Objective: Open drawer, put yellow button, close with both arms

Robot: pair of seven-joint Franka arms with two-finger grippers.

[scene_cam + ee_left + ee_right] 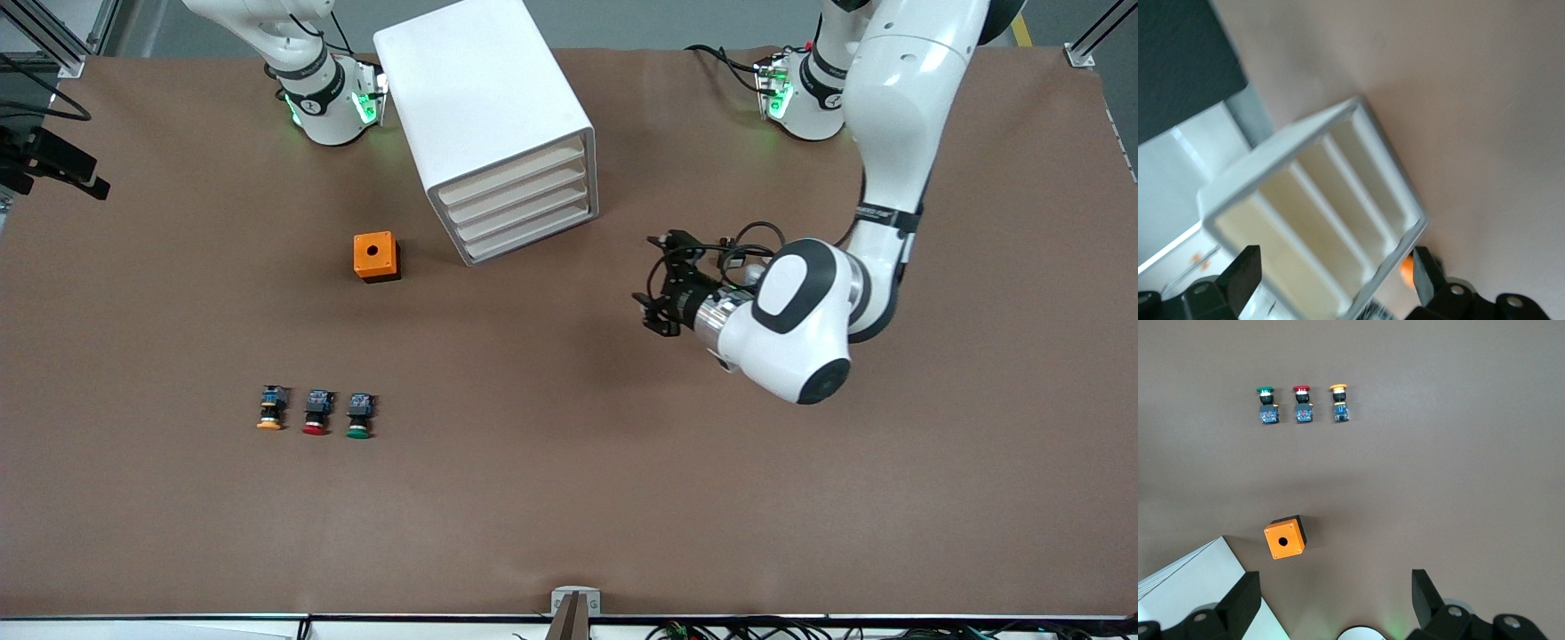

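The white cabinet stands mid-table near the arms' bases, all four drawers shut. The drawer is its uppermost. My left gripper is open and empty, in the air in front of the drawer fronts and apart from them. In the left wrist view the cabinet's front frame shows between the open fingers of the left gripper. The yellow button lies on the table much nearer the camera. My right gripper is open and empty, high above the table; its view shows the yellow button.
A red-capped button and a green-capped button lie in a row beside the yellow one. An orange box with a round hole sits beside the cabinet, toward the right arm's end.
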